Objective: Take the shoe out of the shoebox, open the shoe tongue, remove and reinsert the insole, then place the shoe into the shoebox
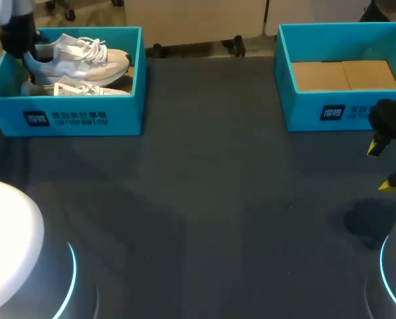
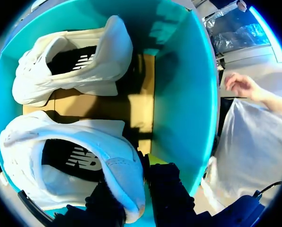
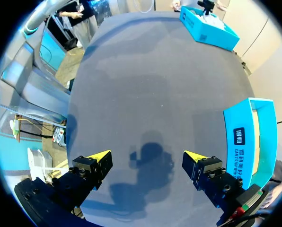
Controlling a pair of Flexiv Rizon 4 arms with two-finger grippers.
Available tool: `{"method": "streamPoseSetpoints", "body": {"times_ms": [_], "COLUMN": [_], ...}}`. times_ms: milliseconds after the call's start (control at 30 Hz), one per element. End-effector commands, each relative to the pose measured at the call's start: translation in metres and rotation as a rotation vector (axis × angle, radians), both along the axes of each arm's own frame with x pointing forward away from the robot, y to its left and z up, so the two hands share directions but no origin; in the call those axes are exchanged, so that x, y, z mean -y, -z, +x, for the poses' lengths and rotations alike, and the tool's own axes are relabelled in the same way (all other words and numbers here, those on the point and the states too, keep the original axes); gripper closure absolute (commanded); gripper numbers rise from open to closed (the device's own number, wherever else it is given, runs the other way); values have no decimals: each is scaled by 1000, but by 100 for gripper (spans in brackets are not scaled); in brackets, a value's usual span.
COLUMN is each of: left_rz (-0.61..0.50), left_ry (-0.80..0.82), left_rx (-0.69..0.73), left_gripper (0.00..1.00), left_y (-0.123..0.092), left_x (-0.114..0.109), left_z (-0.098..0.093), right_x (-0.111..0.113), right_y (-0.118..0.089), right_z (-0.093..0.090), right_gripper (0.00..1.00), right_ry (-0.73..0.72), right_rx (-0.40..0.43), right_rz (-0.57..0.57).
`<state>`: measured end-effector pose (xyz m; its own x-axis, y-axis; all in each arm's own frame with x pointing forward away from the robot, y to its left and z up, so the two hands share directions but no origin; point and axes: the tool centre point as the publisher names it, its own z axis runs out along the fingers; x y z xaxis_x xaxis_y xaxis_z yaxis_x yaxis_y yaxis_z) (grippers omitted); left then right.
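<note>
The shoe [image 2: 60, 189] has its heel collar pinched by the left gripper [image 2: 134, 191], one finger inside and one outside. It lies in the shoebox [image 1: 85, 119] at the upper left. It looks light and soft, so I judge the stiffer heel the best hold. The right gripper [image 3: 148, 163] hangs spread over the table [image 3: 155, 85].

Left shoebox [image 1: 72, 116]: teal walls, a dark navy logo patch with white print, brown cardboard floor. Near sneaker [image 2: 108, 146]: white upper, black insole with a white logo. Far sneaker [image 2: 108, 52]: white going slightly cream, with the same black insole and white logo. Right shoebox [image 1: 304, 109]: same teal, same navy patch, tan cardboard inside. Desk [image 1: 204, 199]: plain dark slate grey. Left claw [image 2: 131, 182]: black, yellow tip. Right claw [image 3: 147, 158]: black, yellow tips.
</note>
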<state>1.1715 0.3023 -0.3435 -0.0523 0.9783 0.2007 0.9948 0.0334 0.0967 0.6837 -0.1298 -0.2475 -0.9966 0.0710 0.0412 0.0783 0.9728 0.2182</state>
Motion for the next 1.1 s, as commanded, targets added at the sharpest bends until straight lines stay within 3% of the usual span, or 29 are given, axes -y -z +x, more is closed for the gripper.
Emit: {"method": "streamPoseSetpoints", "body": {"times_ms": [33, 600, 1100], "left_rz": [6, 11, -17], "left_ry": [-6, -25, -14], "left_rx": [-14, -52, -66], "left_gripper": [100, 100, 100], "left_y": [10, 32, 35], "left_x": [4, 3, 10], "left_z": [9, 17, 22], "right_x": [0, 0, 0], "right_y": [1, 1, 1], "right_z": [0, 0, 0], "right_gripper": [0, 0, 0], "right_ry": [0, 0, 0], "right_rx": [1, 1, 1], "right_rz": [-3, -3, -3]}}
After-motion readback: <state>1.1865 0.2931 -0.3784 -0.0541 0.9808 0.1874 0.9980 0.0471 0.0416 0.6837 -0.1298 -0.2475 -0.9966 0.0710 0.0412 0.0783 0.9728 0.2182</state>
